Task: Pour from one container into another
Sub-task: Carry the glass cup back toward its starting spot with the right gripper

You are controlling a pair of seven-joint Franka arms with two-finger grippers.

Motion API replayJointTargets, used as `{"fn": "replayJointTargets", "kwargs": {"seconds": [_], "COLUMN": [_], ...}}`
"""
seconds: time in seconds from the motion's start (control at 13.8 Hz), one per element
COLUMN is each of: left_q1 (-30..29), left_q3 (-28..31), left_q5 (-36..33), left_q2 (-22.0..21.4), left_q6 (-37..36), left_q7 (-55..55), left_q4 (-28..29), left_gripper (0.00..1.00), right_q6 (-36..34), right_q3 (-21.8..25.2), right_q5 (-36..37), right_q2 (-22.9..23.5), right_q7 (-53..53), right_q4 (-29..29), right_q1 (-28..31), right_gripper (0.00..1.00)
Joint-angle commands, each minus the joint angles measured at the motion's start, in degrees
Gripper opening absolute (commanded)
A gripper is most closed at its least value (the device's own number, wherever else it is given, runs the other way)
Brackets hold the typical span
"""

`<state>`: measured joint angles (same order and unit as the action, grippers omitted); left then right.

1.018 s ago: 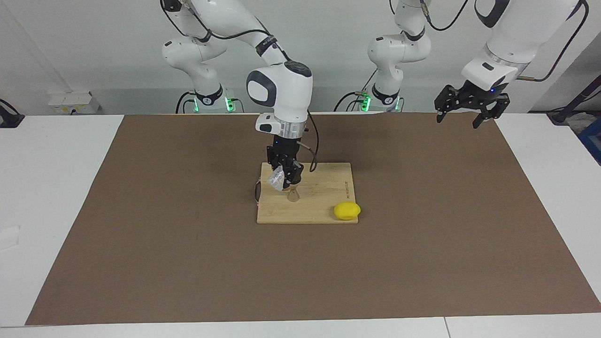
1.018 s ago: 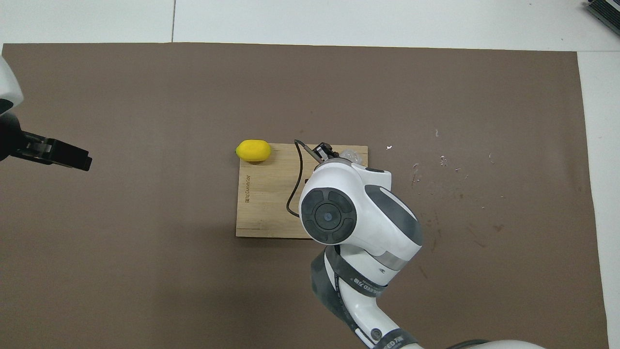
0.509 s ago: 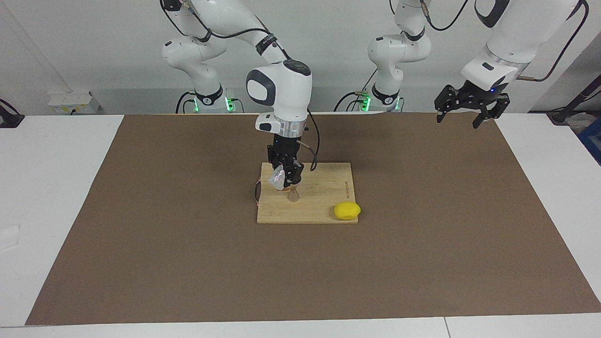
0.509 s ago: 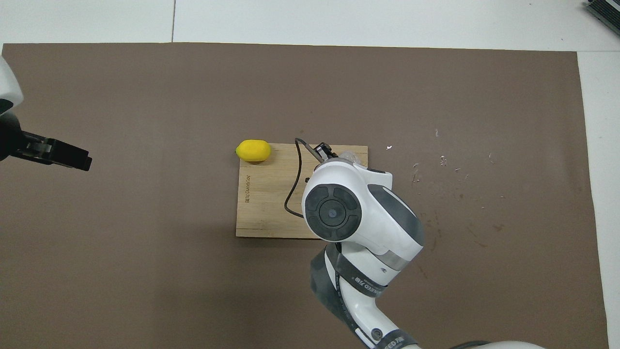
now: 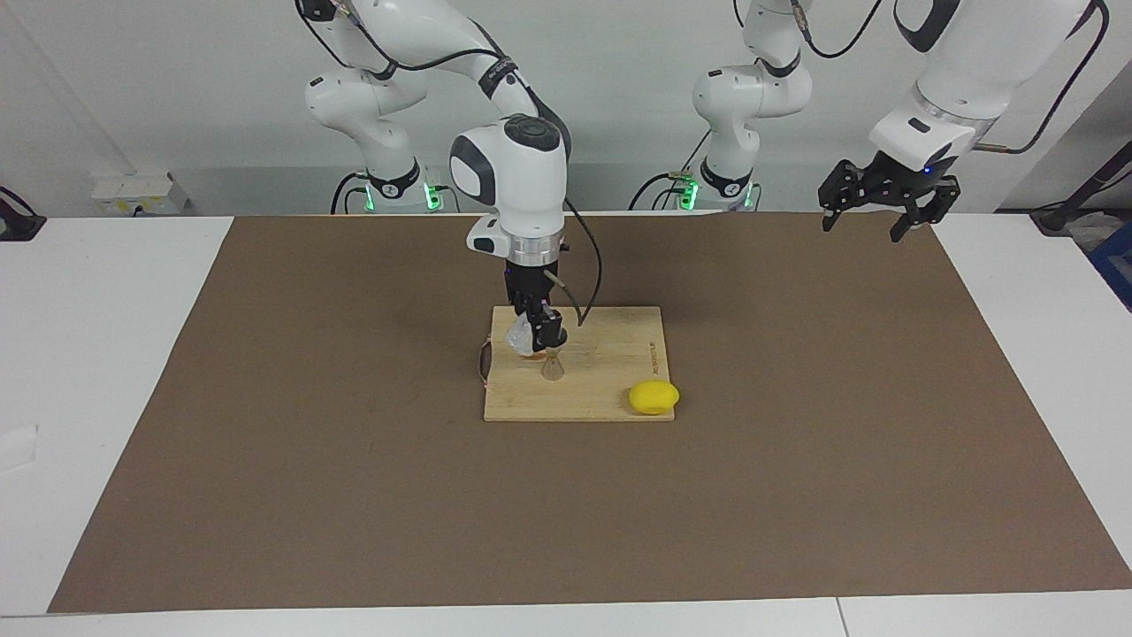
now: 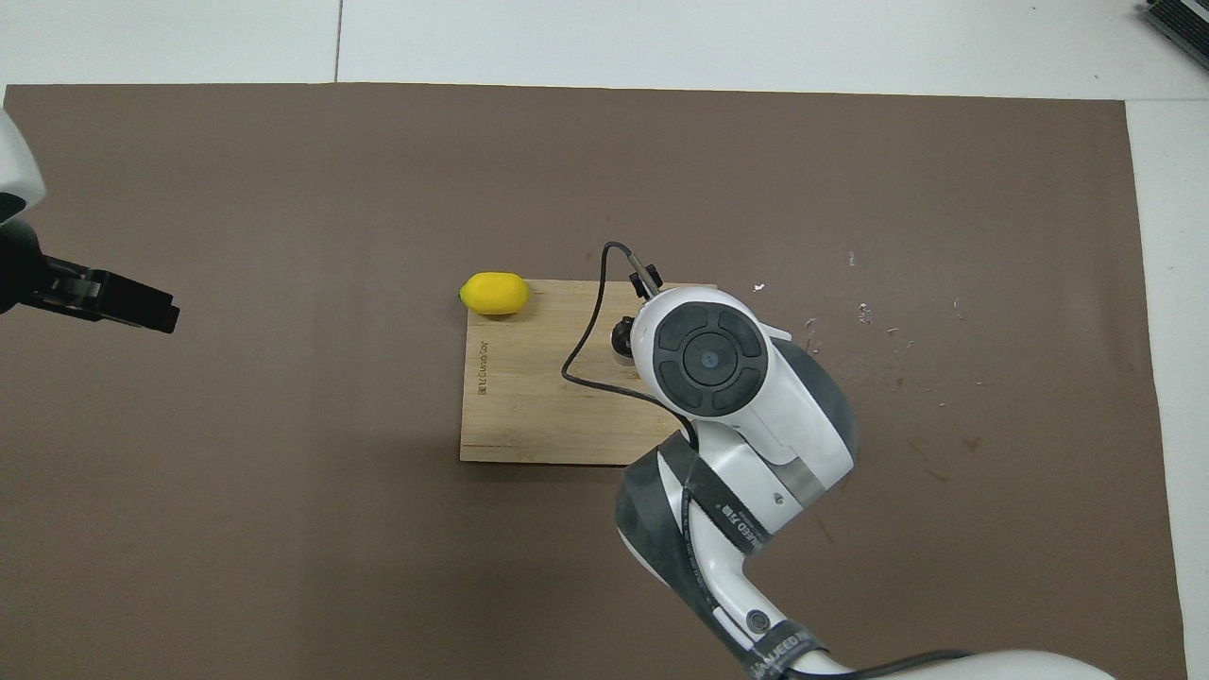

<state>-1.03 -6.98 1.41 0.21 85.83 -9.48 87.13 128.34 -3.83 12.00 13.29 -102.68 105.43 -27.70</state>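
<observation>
The clear cup is low over the wooden board, with my right gripper shut on it from above. It hangs just beside the metal jigger, on the side toward the right arm's end of the table. Whether the cup touches the board I cannot tell. The jigger stands upright on the board. From overhead, the jigger's dark round top peeks out beside the right arm's wrist, which hides the cup and the right gripper. My left gripper waits open, high over the mat near the left arm's end.
A yellow lemon lies at the board's corner farthest from the robots, toward the left arm's end, also shown overhead as the lemon. A brown mat covers the table. The right gripper's black cable loops over the board.
The right wrist has swung and shifted toward the right arm's end. The cup has stayed about where it was, beside the jigger. The left arm has not moved.
</observation>
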Motion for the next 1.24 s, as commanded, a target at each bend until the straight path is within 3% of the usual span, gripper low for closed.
{"fn": "replayJointTargets", "kwargs": {"seconds": [0.0, 0.22, 0.36, 0.51, 0.8, 1.16], "left_q1": [0.32, 0.32, 0.32, 0.32, 0.32, 0.32], "left_q3": [0.38, 0.38, 0.38, 0.38, 0.38, 0.38], "left_q5": [-0.97, -0.97, -0.97, -0.97, -0.97, -0.97], "left_q2": [-1.62, -1.62, -1.62, -1.62, -1.62, -1.62], "left_q6": [-0.23, -0.23, -0.23, -0.23, -0.32, -0.23], "left_q7": [0.17, 0.17, 0.17, 0.17, 0.17, 0.17], "left_q4": [1.64, 1.64, 1.64, 1.64, 1.64, 1.64], "left_gripper": [1.00, 1.00, 1.00, 1.00, 1.00, 1.00], "right_q6": [-0.72, -1.86, -4.05, -8.17, -9.77, -11.96], "right_q3": [-0.56, -0.56, -0.56, -0.56, -0.56, -0.56], "right_q5": [-3.81, -16.61, -29.78, -37.72, -45.73, -47.15], "right_q2": [-0.37, -0.37, -0.37, -0.37, 0.60, 0.60], "right_q7": [1.24, 6.15, 17.19, 24.25, 30.06, 32.36], "right_q4": [-0.32, -0.31, 0.47, 0.56, 3.63, 4.08], "right_q1": [2.91, 8.08, 13.52, 19.24, 25.06, 28.57], "right_gripper": [0.07, 0.06, 0.06, 0.00, 0.00, 0.00]}}
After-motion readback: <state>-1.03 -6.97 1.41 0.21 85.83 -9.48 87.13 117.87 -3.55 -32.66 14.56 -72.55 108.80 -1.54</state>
